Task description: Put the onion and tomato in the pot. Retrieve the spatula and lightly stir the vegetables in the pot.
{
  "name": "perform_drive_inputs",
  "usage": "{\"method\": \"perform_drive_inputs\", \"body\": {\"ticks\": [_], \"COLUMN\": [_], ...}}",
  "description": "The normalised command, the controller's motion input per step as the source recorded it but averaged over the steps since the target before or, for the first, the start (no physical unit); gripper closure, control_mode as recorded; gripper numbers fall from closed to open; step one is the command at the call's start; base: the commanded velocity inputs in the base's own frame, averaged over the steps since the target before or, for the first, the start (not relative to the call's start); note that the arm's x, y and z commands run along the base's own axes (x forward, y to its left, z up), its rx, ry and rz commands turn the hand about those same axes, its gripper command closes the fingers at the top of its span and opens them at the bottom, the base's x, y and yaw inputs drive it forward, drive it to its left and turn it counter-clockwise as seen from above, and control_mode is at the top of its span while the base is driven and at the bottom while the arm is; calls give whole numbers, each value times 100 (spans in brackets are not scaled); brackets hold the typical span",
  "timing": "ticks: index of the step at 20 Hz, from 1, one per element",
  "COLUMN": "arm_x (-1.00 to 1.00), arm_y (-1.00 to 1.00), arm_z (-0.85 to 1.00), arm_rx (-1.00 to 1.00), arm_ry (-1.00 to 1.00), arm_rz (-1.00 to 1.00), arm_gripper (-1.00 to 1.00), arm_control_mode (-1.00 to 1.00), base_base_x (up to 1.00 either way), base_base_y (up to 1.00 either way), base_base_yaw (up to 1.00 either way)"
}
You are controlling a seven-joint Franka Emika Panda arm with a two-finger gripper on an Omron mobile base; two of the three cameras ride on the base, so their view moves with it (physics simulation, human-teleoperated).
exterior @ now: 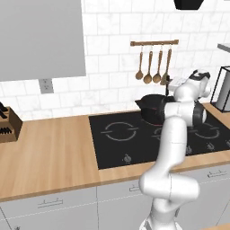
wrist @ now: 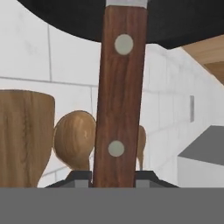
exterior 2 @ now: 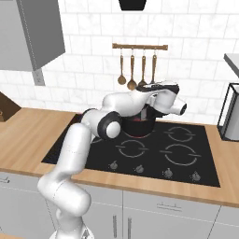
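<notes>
The black pot stands on the back of the cooktop, and my hand hovers over it. My gripper is shut on the spatula's reddish-brown handle, which runs up to the grey blade end at the pot's dark rim. In the right base view my gripper points sideways above the pot. A red patch shows just inside the pot's rim there; I cannot tell whether it is the tomato. The onion is hidden.
Wooden spoons and a turner hang on a rail behind the pot, close to my hand. A knife block sits at the far left of the counter. A wire rack stands right of the cooktop.
</notes>
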Motion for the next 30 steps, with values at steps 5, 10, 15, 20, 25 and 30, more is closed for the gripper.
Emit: {"method": "perform_drive_inputs", "body": {"ticks": [5, 10, 15, 20, 25, 30], "arm_x": [-9, -41, -6, 2, 5, 11], "arm_y": [2, 42, 85, 23, -23, -58], "arm_z": [-23, -13, -10, 3, -11, -53], "arm_rx": [0, 0, 2, 8, 6, -2], "arm_ry": [0, 0, 0, -4, -2, 0], "arm_rz": [0, 2, 7, 1, 0, 0], "arm_gripper": [100, 100, 100, 100, 100, 100], "arm_control_mode": [-100, -100, -100, -100, -100, -100], "base_base_x": [0, 0, 0, 0, 0, 0], "base_base_y": [0, 0, 0, 0, 0, 0], "base_base_yaw": [0, 0, 0, 0, 0, 0]}}
